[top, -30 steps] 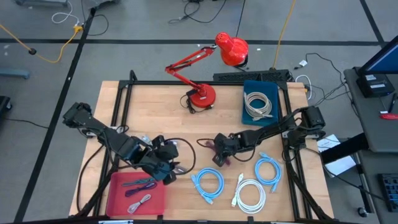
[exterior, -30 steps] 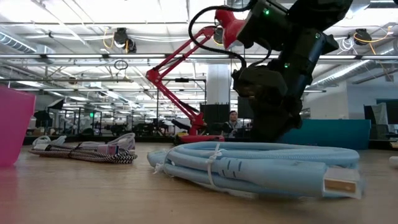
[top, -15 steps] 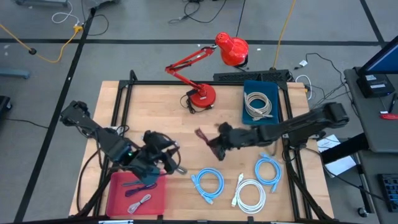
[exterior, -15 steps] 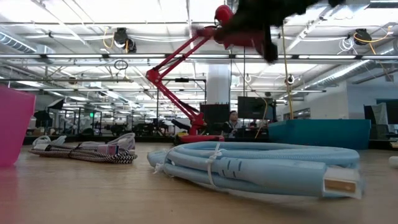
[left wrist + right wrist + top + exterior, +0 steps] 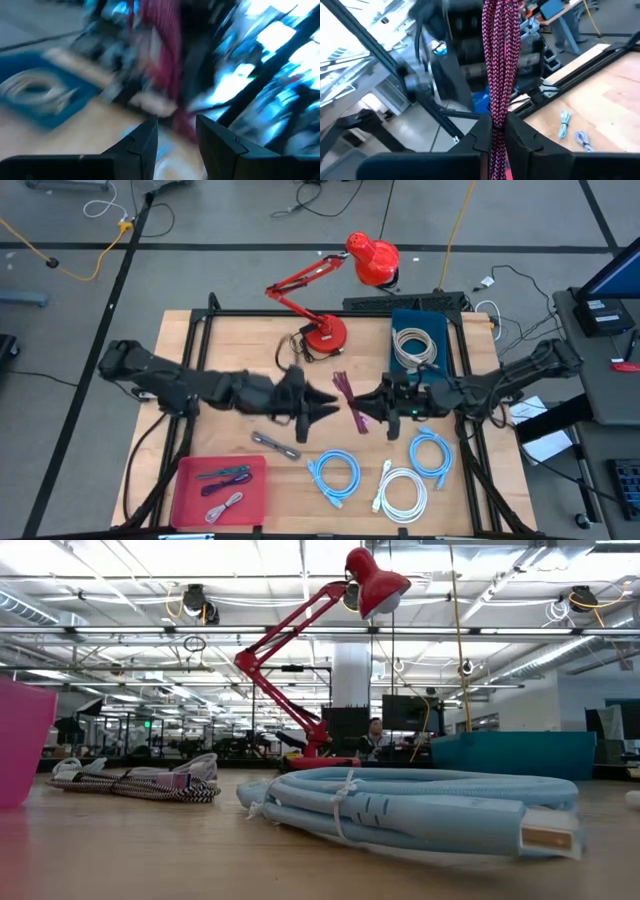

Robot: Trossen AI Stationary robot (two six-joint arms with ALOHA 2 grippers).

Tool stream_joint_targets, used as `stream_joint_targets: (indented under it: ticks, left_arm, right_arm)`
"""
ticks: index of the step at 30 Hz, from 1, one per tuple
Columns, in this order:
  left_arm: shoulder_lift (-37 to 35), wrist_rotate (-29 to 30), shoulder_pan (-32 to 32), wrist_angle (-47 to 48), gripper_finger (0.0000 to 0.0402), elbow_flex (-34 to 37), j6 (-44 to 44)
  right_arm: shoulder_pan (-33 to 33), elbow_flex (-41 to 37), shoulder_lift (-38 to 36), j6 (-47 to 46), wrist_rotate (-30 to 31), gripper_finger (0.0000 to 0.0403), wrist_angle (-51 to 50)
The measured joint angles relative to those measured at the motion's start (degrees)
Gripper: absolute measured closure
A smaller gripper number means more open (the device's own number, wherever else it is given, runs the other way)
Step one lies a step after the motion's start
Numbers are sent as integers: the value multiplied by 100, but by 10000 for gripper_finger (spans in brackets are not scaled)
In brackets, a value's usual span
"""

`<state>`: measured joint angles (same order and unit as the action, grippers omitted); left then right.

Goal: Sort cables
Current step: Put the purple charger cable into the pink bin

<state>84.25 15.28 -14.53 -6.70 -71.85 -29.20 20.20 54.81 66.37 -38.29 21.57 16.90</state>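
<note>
My right gripper [image 5: 362, 412] hangs above the table's middle, shut on a short maroon cable bundle [image 5: 344, 390]. My left gripper [image 5: 325, 408] faces it from the left, open [image 5: 176, 135], with the blurred maroon bundle [image 5: 162, 65] just ahead of its fingers. A grey bundle [image 5: 270, 443] lies on the wood near the red tray [image 5: 190, 498], which holds a teal bundle, a purple one [image 5: 225, 474] and a grey one [image 5: 225, 504]. Two light-blue coils [image 5: 333, 476] [image 5: 430, 452] and a white coil [image 5: 405, 492] lie at the near right. A beige coil [image 5: 413, 347] rests in the blue tray [image 5: 397, 365]. My right gripper pinches the maroon bundle between its two fingers [image 5: 520, 141], near its middle. The fingers reach in level from the table's right. The bundle sticks out past them toward both the far and the near side, lifted clear of the table.
A red desk lamp [image 5: 325, 335] stands at the far middle, its head [image 5: 372, 260] beyond the table's edge. A black frame [image 5: 300, 313] borders the tabletop. In the low view, a light-blue coil [image 5: 420, 810] fills the foreground and a striped bundle [image 5: 150, 785] lies at the left.
My right gripper has risen from the table with the maroon bundle, tipping from pointing down to level, and has left the low view. My left gripper has swung from above the red tray toward the table's middle and tipped level, facing the right gripper.
</note>
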Motion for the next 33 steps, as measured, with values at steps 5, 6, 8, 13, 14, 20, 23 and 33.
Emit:
stream_joint_targets:
  ticks: [5, 6, 8, 13, 14, 20, 23, 33]
  left_arm:
    - [11, -362, 415, -159, 266, 10, -9]
    - [15, -472, 467, -162, 266, 15, -48]
    - [10, -618, 535, -271, 266, 15, -113]
    - [116, -722, 545, -773, 266, 13, -22]
    - [119, -797, 547, -885, 266, 8, -12]
    - [92, -1099, 546, -949, 266, -68, 31]
    - [98, -1136, 505, -905, 266, -66, 71]
    - [96, -1095, 495, -757, 191, -66, -167]
  right_arm:
    - [326, 0, 9, 155, 418, 382, 239]
    - [382, 0, 1, 178, 488, 382, 268]
    - [484, 0, 0, 195, 588, 382, 281]
    - [657, 0, 33, 195, 843, 382, 293]
    - [667, 0, 42, 210, 867, 382, 317]
    - [626, 0, 44, 402, 876, 382, 678]
    - [578, 0, 44, 454, 886, 382, 787]
    - [562, 0, 44, 465, 874, 382, 967]
